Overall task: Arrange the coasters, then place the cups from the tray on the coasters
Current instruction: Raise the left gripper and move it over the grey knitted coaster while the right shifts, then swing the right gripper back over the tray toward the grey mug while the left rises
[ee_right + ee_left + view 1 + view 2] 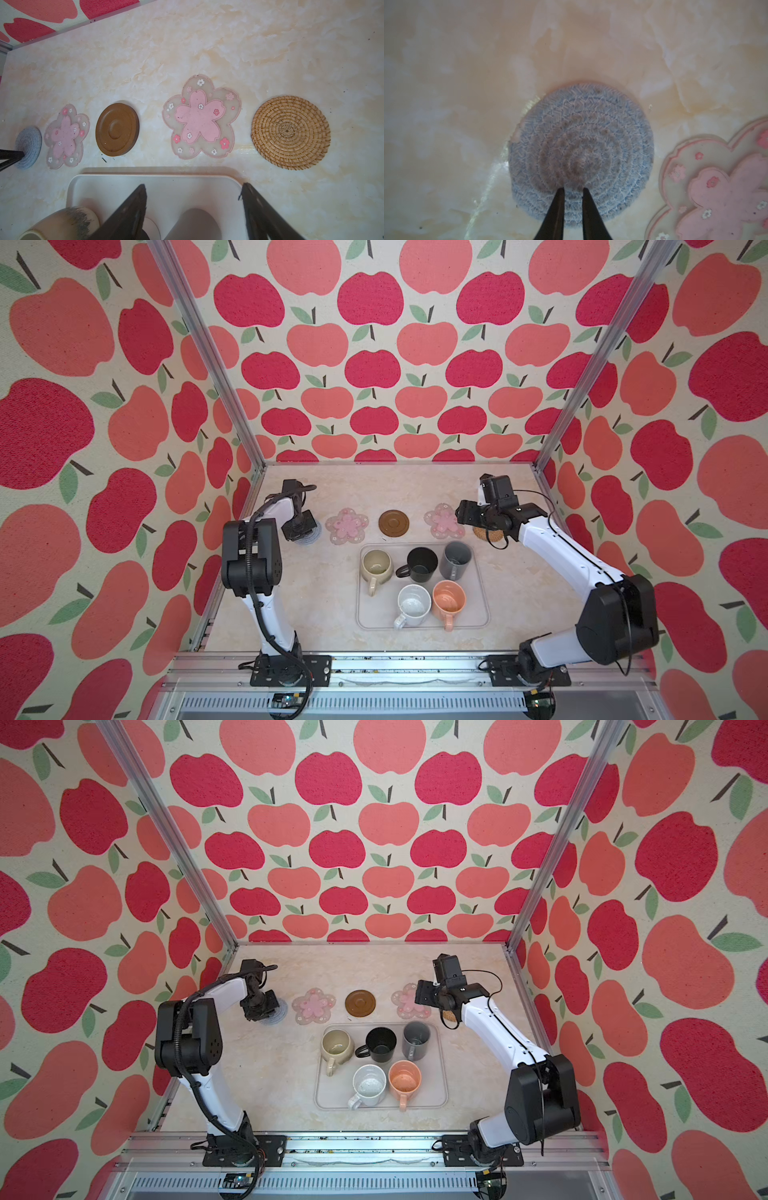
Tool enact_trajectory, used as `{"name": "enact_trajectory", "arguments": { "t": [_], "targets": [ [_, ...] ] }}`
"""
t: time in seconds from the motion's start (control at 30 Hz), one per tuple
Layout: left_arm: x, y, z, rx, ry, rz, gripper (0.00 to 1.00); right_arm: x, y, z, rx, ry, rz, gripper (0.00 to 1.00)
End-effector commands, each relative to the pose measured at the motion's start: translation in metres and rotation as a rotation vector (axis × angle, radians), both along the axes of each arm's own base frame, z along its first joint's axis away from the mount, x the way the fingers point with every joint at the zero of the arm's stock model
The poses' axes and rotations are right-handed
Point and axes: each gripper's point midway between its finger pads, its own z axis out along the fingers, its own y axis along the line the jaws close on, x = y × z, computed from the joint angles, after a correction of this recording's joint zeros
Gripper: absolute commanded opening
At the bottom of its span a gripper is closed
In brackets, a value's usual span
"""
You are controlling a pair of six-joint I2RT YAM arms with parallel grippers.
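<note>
One grey-blue crocheted round coaster [581,145], spiral-ribbed; clenched left gripper [573,188] tips touching it; right gripper [193,184] spread wide

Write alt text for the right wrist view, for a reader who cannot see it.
Five coasters lie in a row on a marble table: grey crocheted, pink flower, brown wooden, another pink flower, tan rattan. The open right gripper shows in front of the tray and a cream mug.

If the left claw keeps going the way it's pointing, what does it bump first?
The grey round coaster. The left claw points straight down at it, and its tips look to be touching it, though depth is hard to judge.
</note>
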Motion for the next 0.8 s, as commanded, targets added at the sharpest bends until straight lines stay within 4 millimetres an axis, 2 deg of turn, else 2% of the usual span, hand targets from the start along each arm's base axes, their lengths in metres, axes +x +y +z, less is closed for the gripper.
{"name": "enact_trajectory", "arguments": {
  "t": [0.0,0.1,0.2,0.3,0.5,0.77],
  "targets": [
    [0.005,0.006,-0.009,-0.006,0.020,0.020,0.19,-0.002,-0.001,-0.007,-0.006,0.025,-0.005,0.75],
    [0.001,0.014,-0.017,0.001,0.050,0.043,0.19,-0.003,-0.001,-0.007,-0.005,0.026,-0.006,0.75],
    [-0.002,0.024,-0.017,0.035,0.063,0.051,0.19,-0.005,-0.002,-0.006,-0.009,0.022,-0.006,0.75],
    [-0.002,0.025,-0.014,-0.001,0.048,0.066,0.19,-0.005,-0.003,-0.006,-0.013,0.020,-0.008,0.75],
    [0.001,0.015,-0.011,-0.039,0.032,0.047,0.19,-0.006,-0.003,-0.006,-0.002,0.021,-0.013,0.75],
    [-0.006,0.000,-0.010,-0.034,0.042,0.024,0.21,-0.009,-0.005,-0.004,-0.002,0.012,-0.020,0.75]
  ]
}}
